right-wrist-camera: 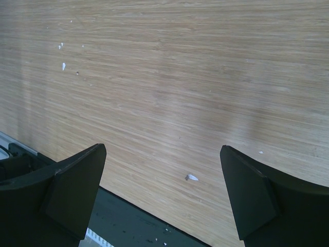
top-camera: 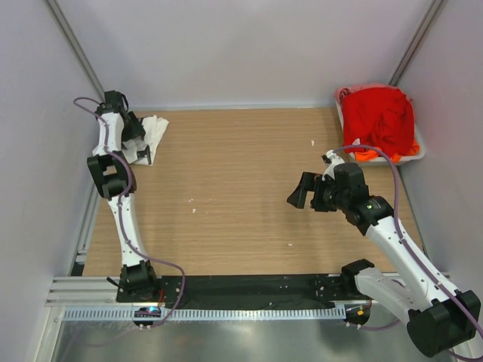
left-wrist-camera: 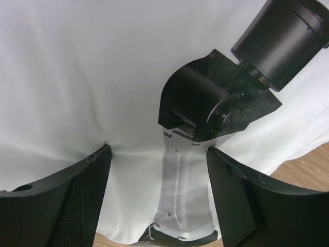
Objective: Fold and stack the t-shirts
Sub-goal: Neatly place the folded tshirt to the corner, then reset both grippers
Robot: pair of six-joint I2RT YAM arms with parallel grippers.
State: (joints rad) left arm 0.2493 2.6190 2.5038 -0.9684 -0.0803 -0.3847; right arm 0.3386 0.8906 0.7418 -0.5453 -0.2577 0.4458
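A white t-shirt (top-camera: 153, 130) lies folded at the table's far left corner and fills the left wrist view (left-wrist-camera: 77, 77). My left gripper (top-camera: 139, 148) is down on it, open (left-wrist-camera: 158, 152). Its left fingertip (left-wrist-camera: 103, 154) touches a crease in the cloth, and nothing is pinched between the jaws. Red t-shirts (top-camera: 379, 117) are heaped in the tub at the far right, with an orange one (top-camera: 367, 156) showing at the heap's near edge. My right gripper (top-camera: 302, 193) hangs open over bare wood right of the middle (right-wrist-camera: 162, 149), holding nothing.
The pale plastic tub (top-camera: 419, 150) stands in the far right corner. A black strip (top-camera: 249, 290) and a metal rail (top-camera: 204, 312) run along the near edge by the arm bases. Grey walls close in on three sides. Small white flecks (right-wrist-camera: 191, 177) dot the wooden table (top-camera: 241, 173).
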